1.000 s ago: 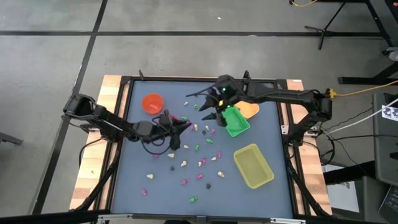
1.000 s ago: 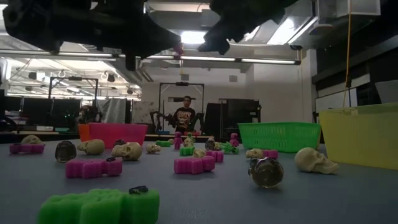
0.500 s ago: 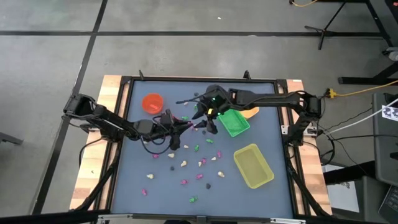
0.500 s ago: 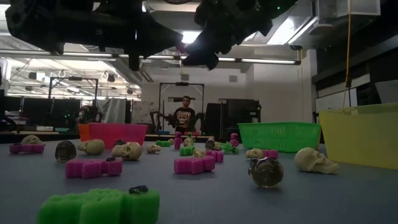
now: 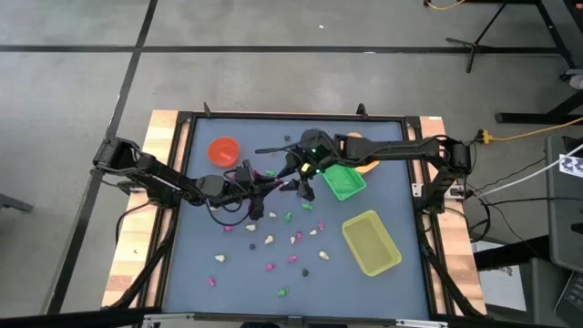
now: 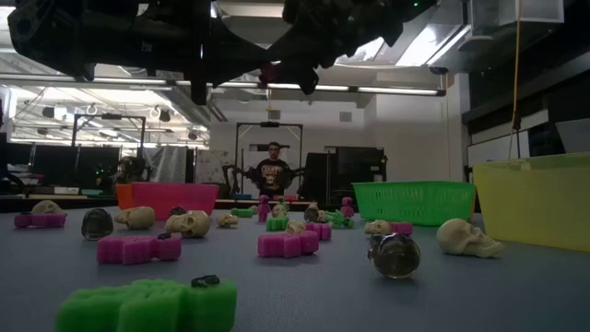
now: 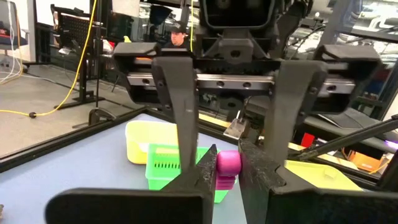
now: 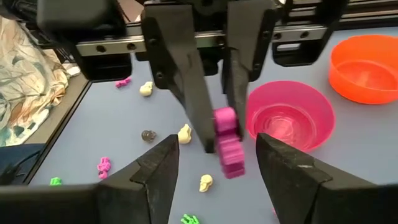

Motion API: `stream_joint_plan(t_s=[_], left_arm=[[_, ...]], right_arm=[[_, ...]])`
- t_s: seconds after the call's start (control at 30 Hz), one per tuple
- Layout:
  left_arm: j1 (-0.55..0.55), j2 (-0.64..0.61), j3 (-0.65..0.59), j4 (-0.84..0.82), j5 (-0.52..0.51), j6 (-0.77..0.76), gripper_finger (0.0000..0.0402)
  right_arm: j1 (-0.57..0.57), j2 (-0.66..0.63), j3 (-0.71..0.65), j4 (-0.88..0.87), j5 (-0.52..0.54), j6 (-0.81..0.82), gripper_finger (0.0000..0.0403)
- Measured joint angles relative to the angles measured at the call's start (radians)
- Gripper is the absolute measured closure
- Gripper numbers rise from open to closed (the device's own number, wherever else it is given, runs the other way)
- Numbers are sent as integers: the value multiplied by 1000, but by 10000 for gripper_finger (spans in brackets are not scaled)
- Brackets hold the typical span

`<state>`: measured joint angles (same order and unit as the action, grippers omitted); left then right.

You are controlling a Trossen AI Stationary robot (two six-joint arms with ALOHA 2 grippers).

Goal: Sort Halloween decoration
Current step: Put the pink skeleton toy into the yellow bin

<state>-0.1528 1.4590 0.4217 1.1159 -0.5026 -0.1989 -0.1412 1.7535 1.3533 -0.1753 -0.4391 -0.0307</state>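
a workshop with ceiling lights lies behind the blue table (image 5: 228, 282), where a person (image 6: 273, 171) stands far off. on the table sit a yellow tray (image 5: 371, 242), a green tray (image 5: 344, 179), an orange cup (image 5: 223, 150) and a pink cup (image 8: 290, 115), with small trinkets (image 5: 293, 239) scattered between them. above the middle, the left gripper (image 8: 213, 127) is clamped on a pink bone trinket (image 8: 227, 142), held in the air just beside the pink cup. the right gripper (image 8: 214, 165) faces it, fingers spread to either side of the trinket, not touching. risk: if the left fingers let go before the right ones close, the trinket falls among the unsorted pieces.
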Motion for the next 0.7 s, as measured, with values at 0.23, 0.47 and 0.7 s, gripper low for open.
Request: stream_joint_plan(t_s=[0.23,0.47,0.7], left_arm=[[0,0,0,0,0,0,369],[0,0,0,0,-2,0,369],[0,0,0,0,-2,0,369]], right_arm=[[-3,0,0,-5,2,0,240],[-2,0,0,-15,12,0,317],[-3,0,0,-16,12,-3,362]])
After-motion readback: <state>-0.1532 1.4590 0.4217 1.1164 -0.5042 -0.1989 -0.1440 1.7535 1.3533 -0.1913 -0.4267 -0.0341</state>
